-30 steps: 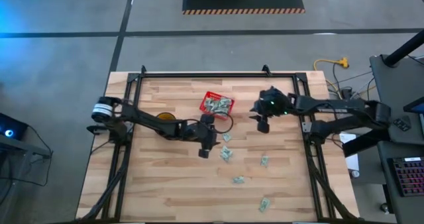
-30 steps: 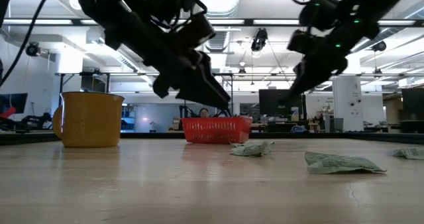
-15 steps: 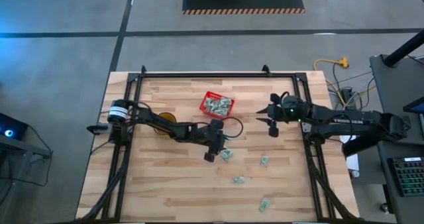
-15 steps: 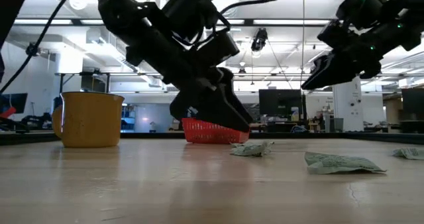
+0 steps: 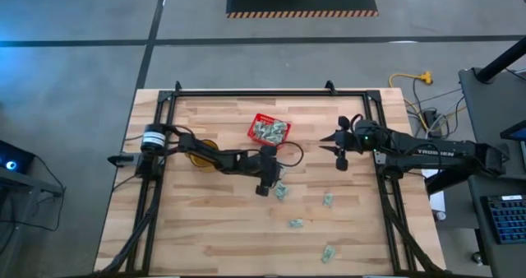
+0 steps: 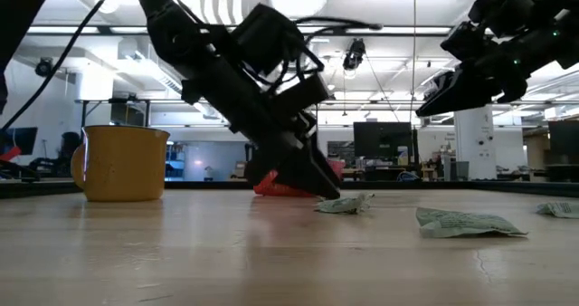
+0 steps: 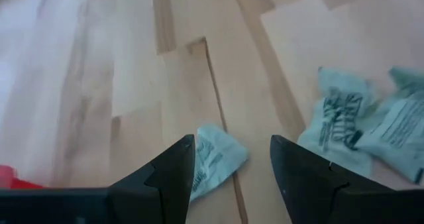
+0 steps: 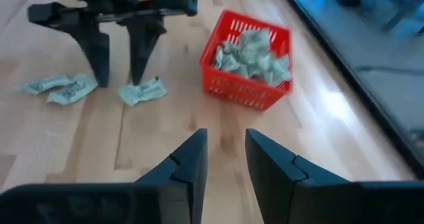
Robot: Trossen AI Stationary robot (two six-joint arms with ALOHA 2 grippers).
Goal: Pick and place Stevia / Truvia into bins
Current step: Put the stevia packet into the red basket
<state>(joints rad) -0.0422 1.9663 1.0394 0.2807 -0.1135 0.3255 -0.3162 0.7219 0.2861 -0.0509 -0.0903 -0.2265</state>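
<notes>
The red basket (image 5: 254,133) stands mid-table, toward the far side, with several pale green sachets (image 8: 255,52) heaped in it. More sachets lie flat on the wood nearer me (image 5: 281,192) (image 5: 328,200) (image 5: 295,224). My left gripper (image 5: 264,187) is open and pointing down at the table, near side of the basket. Its fingers stand on either side of one sachet (image 7: 215,159), with two more sachets (image 7: 338,124) just beside it. My right gripper (image 5: 341,159) hangs open and empty in the air, right of the basket (image 8: 242,88). My left gripper comes from above, slanting, with its fingertips (image 6: 327,194) down at the table. One finger (image 7: 179,168) is at the edge of the sachet (image 7: 225,154), which lies flat on the wood. I cannot tell whether it touches.
A yellow mug (image 5: 202,150) stands under my left arm, left of the basket, and shows in the low view (image 6: 118,161). A last sachet (image 5: 328,252) lies near the table's near edge. Black frame rails border the table's left, right and far sides.
My left gripper has moved right and down, from above the table to the wood by the loose sachets. My right gripper has drawn away from the basket toward the table's right edge and risen; over the last half second it has barely moved.
</notes>
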